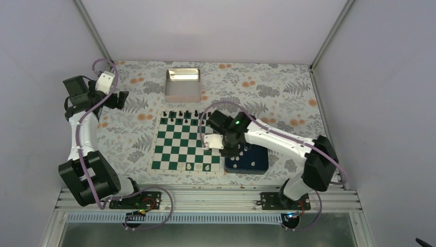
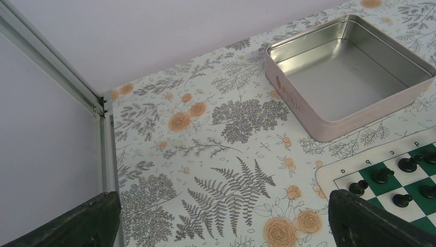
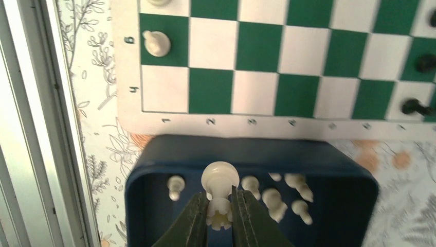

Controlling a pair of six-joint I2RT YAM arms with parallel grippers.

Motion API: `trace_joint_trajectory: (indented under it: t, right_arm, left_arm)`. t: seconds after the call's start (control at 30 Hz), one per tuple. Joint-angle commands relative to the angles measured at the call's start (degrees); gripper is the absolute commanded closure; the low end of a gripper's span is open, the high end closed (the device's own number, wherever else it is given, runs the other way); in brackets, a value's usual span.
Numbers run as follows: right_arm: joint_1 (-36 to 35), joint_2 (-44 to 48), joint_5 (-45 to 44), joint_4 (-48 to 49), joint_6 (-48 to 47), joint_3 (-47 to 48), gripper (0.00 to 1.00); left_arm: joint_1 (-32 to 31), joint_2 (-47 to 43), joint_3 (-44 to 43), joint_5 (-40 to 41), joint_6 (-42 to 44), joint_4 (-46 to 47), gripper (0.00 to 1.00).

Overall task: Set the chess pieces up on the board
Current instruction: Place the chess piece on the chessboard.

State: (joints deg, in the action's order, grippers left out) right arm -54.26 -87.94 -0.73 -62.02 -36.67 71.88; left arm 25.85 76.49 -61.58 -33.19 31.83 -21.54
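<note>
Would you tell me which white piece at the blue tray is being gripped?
The notch-topped piece pinched by the right gripper; the other white pieces lie loose in the blue tray.

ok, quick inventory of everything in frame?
board: 1, green and white, table centre
chess pieces: cream; several loose in the tray, at least two on the board's near rows
black pieces: several, black, board's far rows
tray: 1, dark blue, right of the board's near corner
tin: 1, metal, beyond the board
tablecloth: 1, floral, under everything
left claw: open, left of the board
right claw: shut on one chess piece, above the tray
</note>
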Motion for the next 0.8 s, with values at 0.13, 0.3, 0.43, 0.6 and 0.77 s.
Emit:
trace_joint_trajectory:
  t: [0.13, 0.3, 0.43, 0.6, 0.77]
  right_arm:
    - [-5.86, -6.32, 3.11, 5.81, -0.16, -1.11, 0.88]
    - [-7.41, -9.66, 5.44, 7.08, -0.93, -1.17, 0.88]
    - [-8.44, -11.92, 6.3, 7.49, -1.25, -2.06, 0.88]
    - [-8.59, -13.42, 6.84, 7.41, -1.65, -2.91, 0.88]
    - [-8.63, -14.26, 6.93, 8.07, -1.84, -3.68, 0.88]
  left_arm:
    - [-0.28, -0.72, -1.19, -0.25, -0.62, 0.05, 0.0]
    - [-0.36, -0.73, -0.73, -0.34, -0.76, 0.23, 0.0]
    - [-0.36, -0.72, -0.5, -0.19, -0.69, 0.33, 0.0]
    - [-0.36, -0.7, -0.43, -0.07, -0.58, 0.35, 0.0]
    - [-0.36, -0.64, -0.35, -0.16, -0.6, 0.28, 0.0]
